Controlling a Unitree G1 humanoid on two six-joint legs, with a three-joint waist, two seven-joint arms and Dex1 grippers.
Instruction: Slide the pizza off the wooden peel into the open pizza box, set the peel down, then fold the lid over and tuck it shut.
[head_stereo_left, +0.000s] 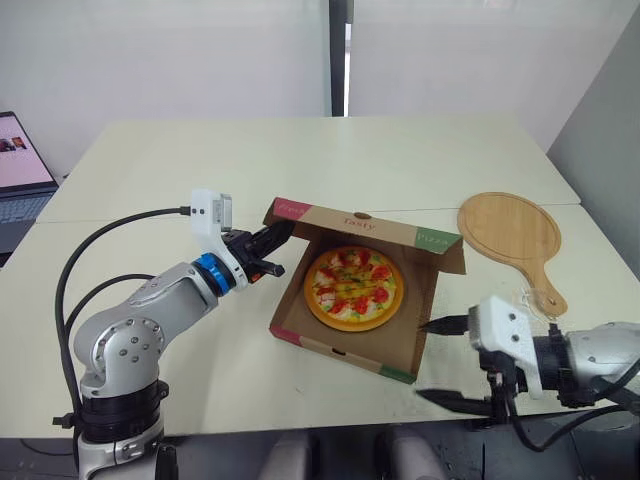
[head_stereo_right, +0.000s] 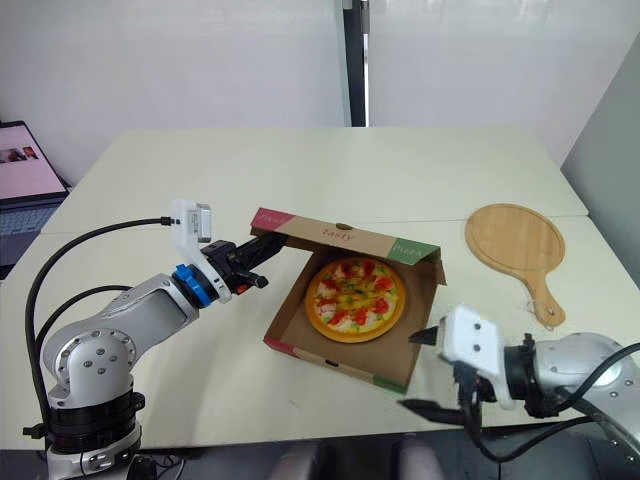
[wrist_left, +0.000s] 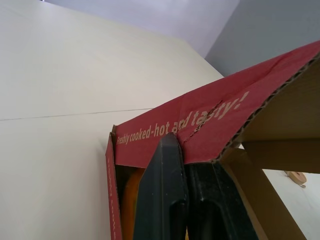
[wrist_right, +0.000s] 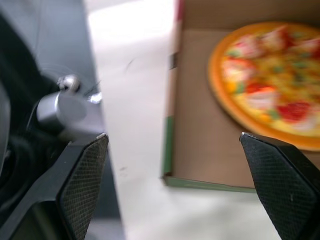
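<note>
The left tool (wrist_left: 186, 152) pinches the corrugated edge of the lid (wrist_left: 200, 120), red and printed "freshly cooked-hot and tasty!". Its two black fingers press together. Cream counter (wrist_left: 60, 75) lies beyond.

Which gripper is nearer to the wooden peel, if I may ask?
Right. The right gripper hangs right of the box, short of the peel; the left gripper clamps the lid, farther left.

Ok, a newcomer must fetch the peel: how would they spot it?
Start at the cream table, then the open pizza box. The wooden peel lies flat to the robot's right of the box, apart from it: a bare round board with a handle.
</note>
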